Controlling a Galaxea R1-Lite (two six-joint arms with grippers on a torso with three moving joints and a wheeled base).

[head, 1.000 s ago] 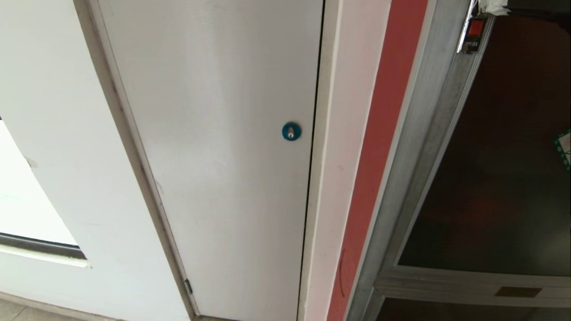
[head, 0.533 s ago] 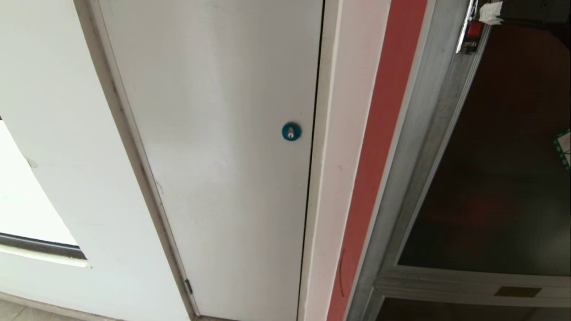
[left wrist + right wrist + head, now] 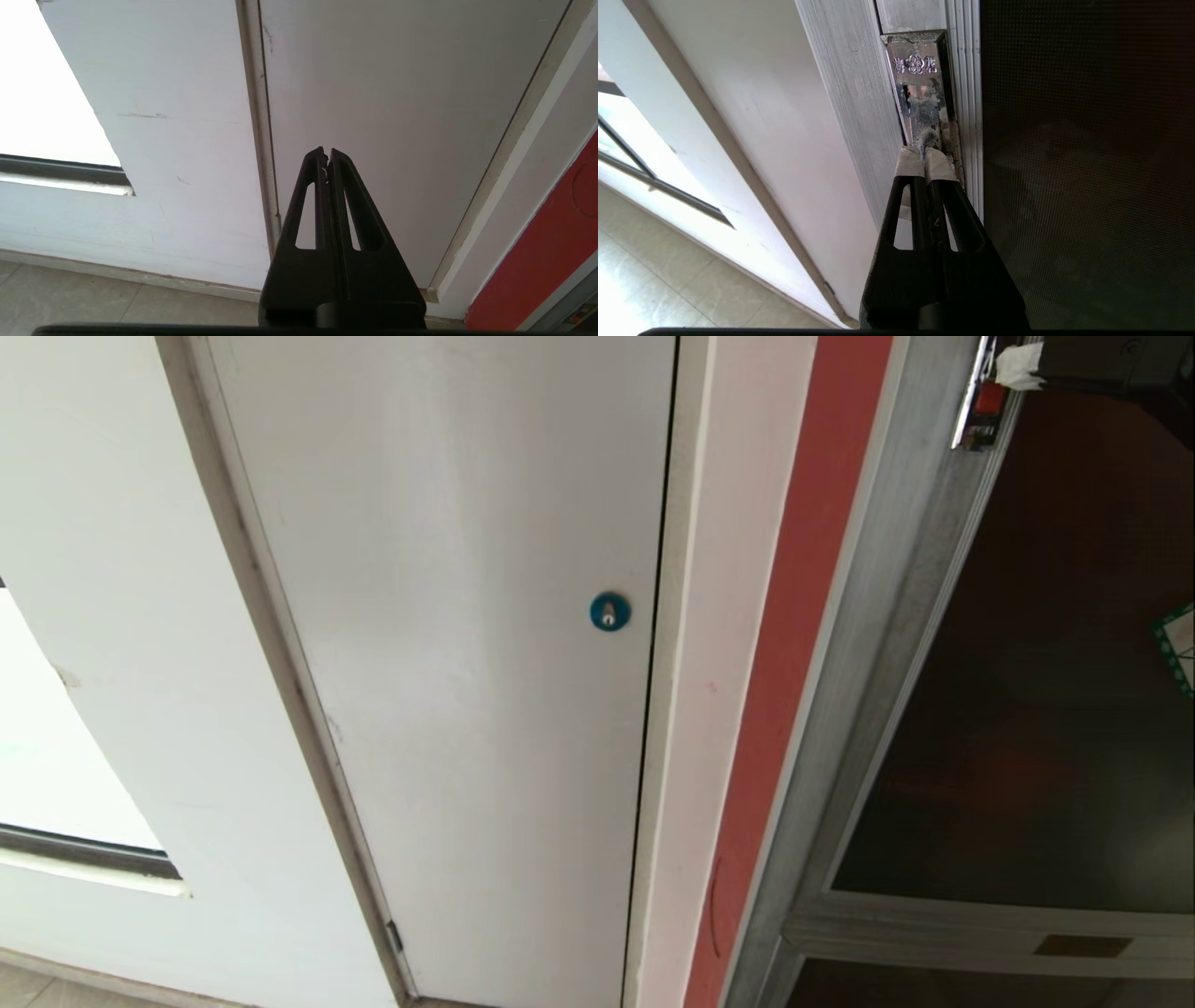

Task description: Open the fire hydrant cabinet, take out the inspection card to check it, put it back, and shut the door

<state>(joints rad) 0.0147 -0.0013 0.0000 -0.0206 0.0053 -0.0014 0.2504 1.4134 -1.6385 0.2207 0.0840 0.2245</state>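
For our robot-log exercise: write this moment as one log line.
stage: opening | right gripper: shut, taped fingers at latch | door: closed | left gripper: shut, idle near white door

My left end effector (image 3: pixel 327 154) has two matte black, tapered fingers with triangular cut-outs. My right end effector (image 3: pixel 925 156) is identical, with pale tape wrapped around both fingertips (image 3: pixel 907 162).

R gripper (image 3: pixel 1016 366), tape-wrapped tips pressed together, sits lower and further left than 1 s ago, now covering the top of the red latch (image 3: pixel 988 399) on the door (image 3: pixel 1055 644) frame.
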